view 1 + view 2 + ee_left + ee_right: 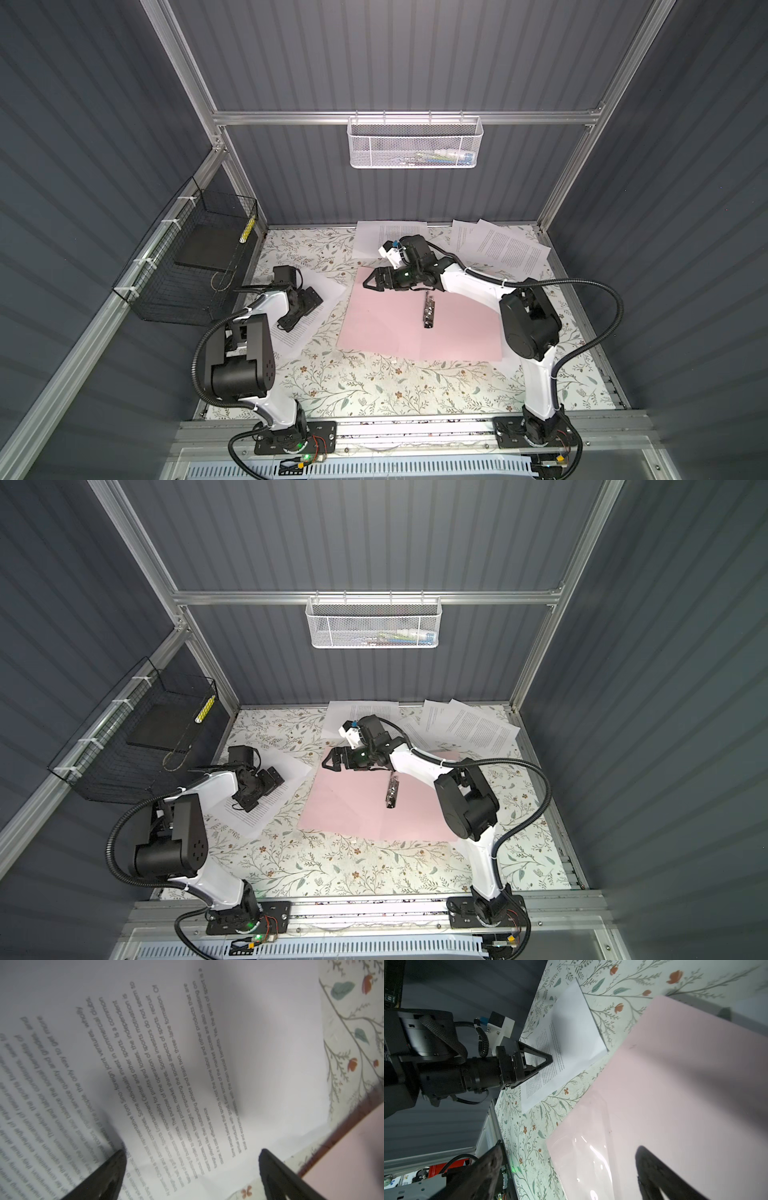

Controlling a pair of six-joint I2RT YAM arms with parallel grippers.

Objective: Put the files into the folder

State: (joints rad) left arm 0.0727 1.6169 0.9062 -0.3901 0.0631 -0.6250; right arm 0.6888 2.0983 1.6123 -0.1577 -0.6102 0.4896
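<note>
A floral cloth (374, 386) covers the table, with leafy sprigs and small orange blooms all over. From the back rail (291, 117) hangs a white mesh basket (374, 145) — a few coloured bits lie at its right end, too small to make out. By the left wall a black wire basket (166, 299) holds a flat black slab (208, 247) — beside the slab, a yellow-marked stick (248, 230).

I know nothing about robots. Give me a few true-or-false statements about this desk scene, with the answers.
1. The pink folder lies open on the table. True.
2. The left arm's jaws are shut. False: they stand open over a printed sheet.
3. Every sheet is inside the folder. False: sheets lie on the table outside it.
4. A white mesh basket hangs on the back wall. True.
</note>
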